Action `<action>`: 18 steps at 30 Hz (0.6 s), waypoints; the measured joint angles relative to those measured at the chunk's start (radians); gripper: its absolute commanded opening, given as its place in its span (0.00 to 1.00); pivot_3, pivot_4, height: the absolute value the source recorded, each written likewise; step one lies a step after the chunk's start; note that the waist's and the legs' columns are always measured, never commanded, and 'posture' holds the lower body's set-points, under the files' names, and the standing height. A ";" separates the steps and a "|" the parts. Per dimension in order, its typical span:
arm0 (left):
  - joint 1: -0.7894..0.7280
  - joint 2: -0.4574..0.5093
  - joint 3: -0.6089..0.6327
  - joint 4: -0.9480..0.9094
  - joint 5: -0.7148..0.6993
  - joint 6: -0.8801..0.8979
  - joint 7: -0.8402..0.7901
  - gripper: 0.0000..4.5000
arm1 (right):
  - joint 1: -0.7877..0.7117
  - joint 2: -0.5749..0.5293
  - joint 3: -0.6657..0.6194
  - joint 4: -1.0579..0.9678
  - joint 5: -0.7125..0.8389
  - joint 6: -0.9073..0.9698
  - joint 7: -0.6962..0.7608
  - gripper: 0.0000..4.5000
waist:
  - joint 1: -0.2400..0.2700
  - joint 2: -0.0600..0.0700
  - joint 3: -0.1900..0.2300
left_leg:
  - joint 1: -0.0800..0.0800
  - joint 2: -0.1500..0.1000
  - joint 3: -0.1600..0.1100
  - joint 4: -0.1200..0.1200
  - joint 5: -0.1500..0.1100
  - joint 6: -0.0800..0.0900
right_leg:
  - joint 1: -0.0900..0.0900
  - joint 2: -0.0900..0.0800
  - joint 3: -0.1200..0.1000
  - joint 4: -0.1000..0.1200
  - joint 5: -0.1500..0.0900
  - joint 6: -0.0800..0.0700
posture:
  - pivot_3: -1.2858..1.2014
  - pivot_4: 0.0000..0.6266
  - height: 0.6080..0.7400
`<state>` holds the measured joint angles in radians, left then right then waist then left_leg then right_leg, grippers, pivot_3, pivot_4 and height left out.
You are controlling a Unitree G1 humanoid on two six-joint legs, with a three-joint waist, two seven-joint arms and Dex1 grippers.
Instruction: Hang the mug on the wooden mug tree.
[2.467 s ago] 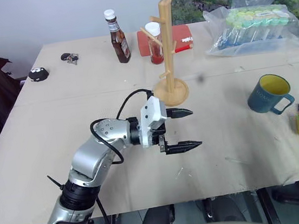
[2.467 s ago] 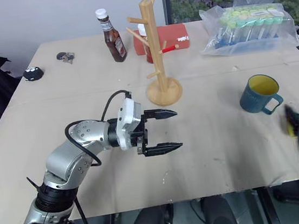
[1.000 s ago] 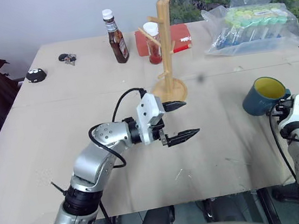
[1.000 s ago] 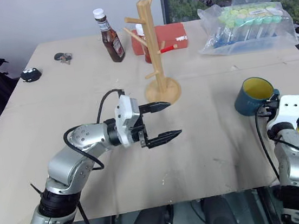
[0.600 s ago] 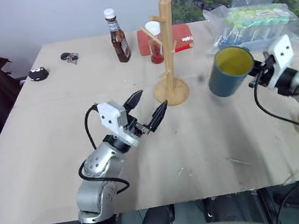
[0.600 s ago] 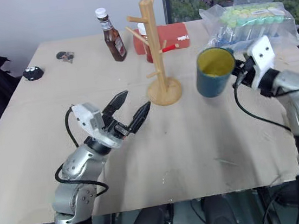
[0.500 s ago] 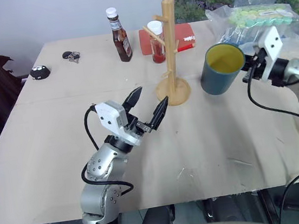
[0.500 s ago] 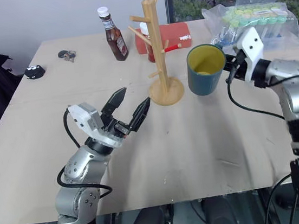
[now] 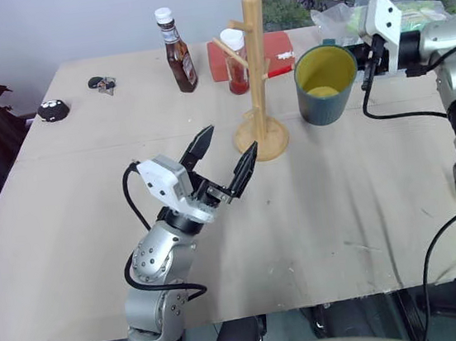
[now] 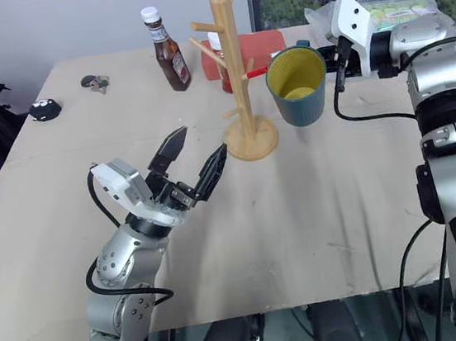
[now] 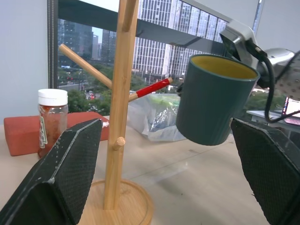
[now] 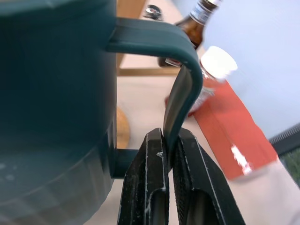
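On the left, the left gripper [image 9: 224, 148] hangs above the bare counter [image 9: 357, 204] with its 2 fingers spread wide and nothing between them, aimed up toward the wooden mug tree [image 9: 255, 67]. That tree stands upright on its round base in the middle of the counter, its long axis vertical and its pegs slanting upward; a brown sauce bottle [image 9: 175, 50] and a red-filled jar [image 9: 236, 63] stand behind it.

Just right of the post, the mug [image 9: 323, 84] is held clear of the counter, near the tree without touching it. It sits close to upright, its yellow mouth facing up and tipped slightly toward the camera, its axis near vertical. The loop handle points to the back, away from the camera, held by the right gripper [image 12: 169, 154], whose 2 fingers are pinched shut on the handle's thin strap.

Judging by looks, this is glazed ceramic: stiff, fairly heavy for a pinch on 1 strap, slick and breakable if knocked against the post. The handle is the only good hold, yet it is also the part that must slip over a peg, so the mug probably needs turning to bring the loop round to face the tree
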<state>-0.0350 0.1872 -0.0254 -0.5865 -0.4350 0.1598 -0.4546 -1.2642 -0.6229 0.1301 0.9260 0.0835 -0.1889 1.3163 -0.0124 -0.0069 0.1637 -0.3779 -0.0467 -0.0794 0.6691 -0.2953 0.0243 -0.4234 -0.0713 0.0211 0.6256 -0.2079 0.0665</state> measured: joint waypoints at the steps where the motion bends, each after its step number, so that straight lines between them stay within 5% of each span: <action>1: 0.000 0.001 -0.001 0.000 0.000 0.000 -0.001 1.00 | -0.008 0.006 0.007 0.012 -0.008 -0.013 0.005 0.02 | 0.000 0.000 0.000 | 0.000 0.000 0.000 0.000 0.000 0.000 | 0.000 0.000 0.000 0.000 0.000 0.000 | 0.52 0.24 1.00; 18: 0.001 0.010 -0.005 0.011 -0.002 -0.014 -0.029 1.00 | -0.102 0.096 0.037 0.081 -0.135 -0.079 -0.027 0.02 | 0.000 0.000 0.000 | -0.005 0.000 0.001 0.000 0.000 0.000 | -0.007 0.000 0.001 0.001 0.000 0.000 | 0.52 0.24 1.00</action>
<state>-0.0339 0.1974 -0.0306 -0.5756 -0.4372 0.1456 -0.4838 -1.3661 -0.5268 0.1670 1.0071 -0.0517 -0.2681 1.2898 -0.0129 -0.0066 0.1636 -0.3829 -0.0471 -0.0787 0.6689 -0.2952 0.0240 -0.4302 -0.0714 0.0221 0.6269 -0.2078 0.0664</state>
